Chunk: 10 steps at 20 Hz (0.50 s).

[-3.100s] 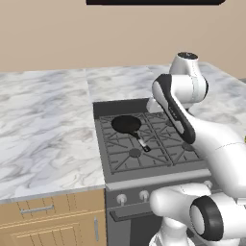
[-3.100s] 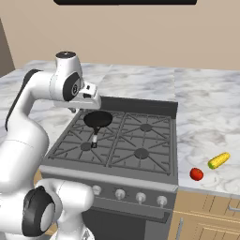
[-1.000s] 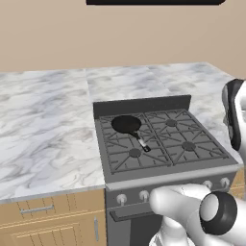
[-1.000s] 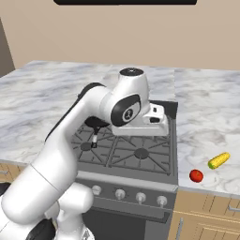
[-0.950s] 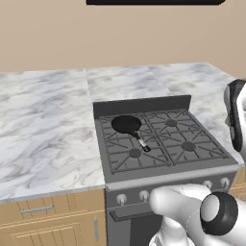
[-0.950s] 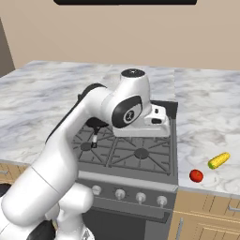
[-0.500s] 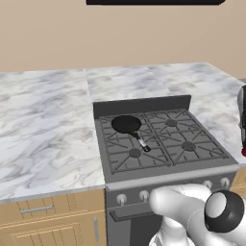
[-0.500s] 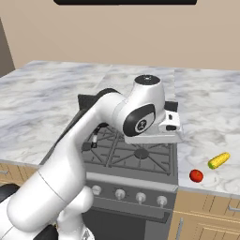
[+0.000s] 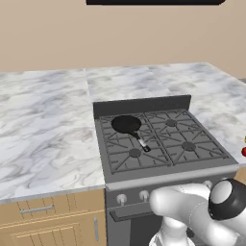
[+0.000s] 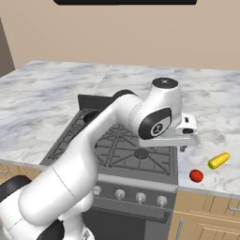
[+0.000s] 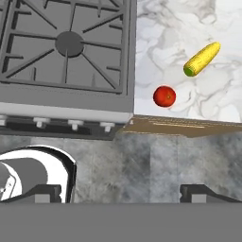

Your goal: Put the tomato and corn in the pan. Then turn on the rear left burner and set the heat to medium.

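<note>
Gripper: jaws wide apart, nothing between them, above the stove's front right edge.
Tomato: on the marble counter right of the stove, near its front edge.
Corn: just beyond the tomato, apart from it.
Pan: on the rear left burner.

No lettering, brand, number or sign can be read anywhere in these views. The stove's knobs carry no legible markings (they are small and plain in every view), and the marble counter and wooden cabinet fronts are bare of print.
</note>
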Motion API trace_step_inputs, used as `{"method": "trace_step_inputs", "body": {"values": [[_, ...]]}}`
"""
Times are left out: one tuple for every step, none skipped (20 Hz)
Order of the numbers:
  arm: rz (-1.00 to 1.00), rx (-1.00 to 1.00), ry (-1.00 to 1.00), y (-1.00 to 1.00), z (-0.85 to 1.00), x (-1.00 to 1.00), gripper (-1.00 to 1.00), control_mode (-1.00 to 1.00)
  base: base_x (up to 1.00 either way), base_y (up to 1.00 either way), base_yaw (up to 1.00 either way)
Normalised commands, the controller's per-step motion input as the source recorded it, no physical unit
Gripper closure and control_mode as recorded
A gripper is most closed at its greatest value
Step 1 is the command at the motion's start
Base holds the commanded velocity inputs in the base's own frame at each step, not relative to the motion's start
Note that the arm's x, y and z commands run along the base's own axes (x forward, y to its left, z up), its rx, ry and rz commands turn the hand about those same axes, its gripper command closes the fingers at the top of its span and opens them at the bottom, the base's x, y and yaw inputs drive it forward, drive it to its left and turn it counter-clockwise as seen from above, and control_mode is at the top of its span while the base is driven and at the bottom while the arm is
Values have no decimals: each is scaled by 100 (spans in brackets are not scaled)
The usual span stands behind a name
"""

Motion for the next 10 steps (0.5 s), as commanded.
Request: {"method": "trace_step_inputs", "body": {"values": [[0,0,0,-46,-9,0,-100,-100,0,0,0],[-1,0,0,-33,-11,0,-100,-100,0,0,0],[-4,0,1,-23,-13,1,-100,-100,0,0,0],[-6,0,2,-9,-16,11,-100,-100,0,0,0],[-7,0,4,-8,-22,19,-100,-100,0,0,0],[-9,-1,5,-3,-29,27,-100,-100,0,0,0],[-9,-1,5,-3,-33,32,-100,-100,0,0,0],[-9,-1,5,-4,-37,35,-100,-100,0,0,0],[-9,0,3,-5,-39,34,-100,-100,0,0,0],[-8,0,1,-4,-39,32,-100,-100,0,0,0]]}}
